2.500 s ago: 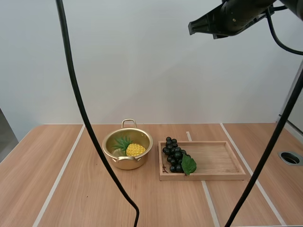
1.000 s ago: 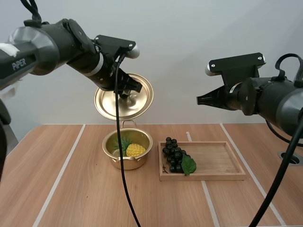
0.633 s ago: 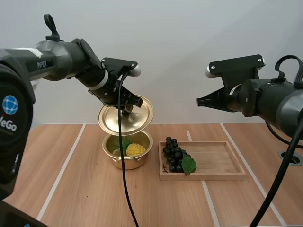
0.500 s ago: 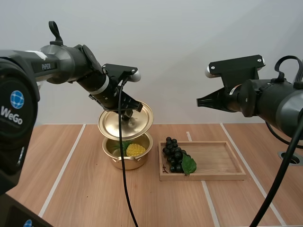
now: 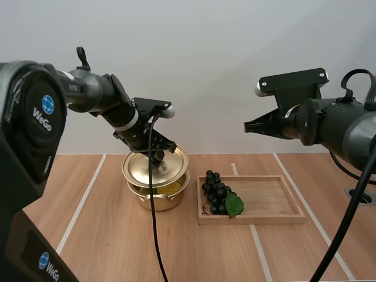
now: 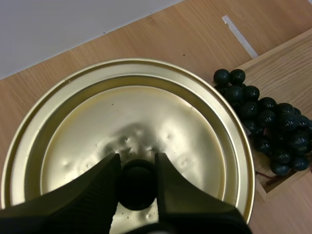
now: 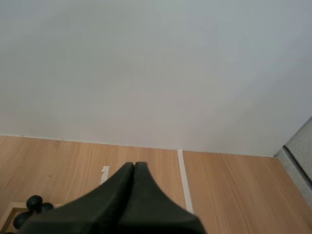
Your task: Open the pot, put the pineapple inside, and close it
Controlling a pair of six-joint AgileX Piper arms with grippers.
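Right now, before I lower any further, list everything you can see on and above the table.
pot: one, gold, on the table left of the tray
lid: one, gold with a black knob, tilted just over the pot; contact with the rim cannot be told
pineapple: one, yellow, inside the pot, a sliver showing under the lid
grapes: one bunch, dark, with a green leaf, at the tray's left end
tray: one, wooden, right of the pot
table: one, light wood with pale stripes
left jaws: black, shut on the lid's knob
right jaws: black, shut on nothing, raised high above the tray
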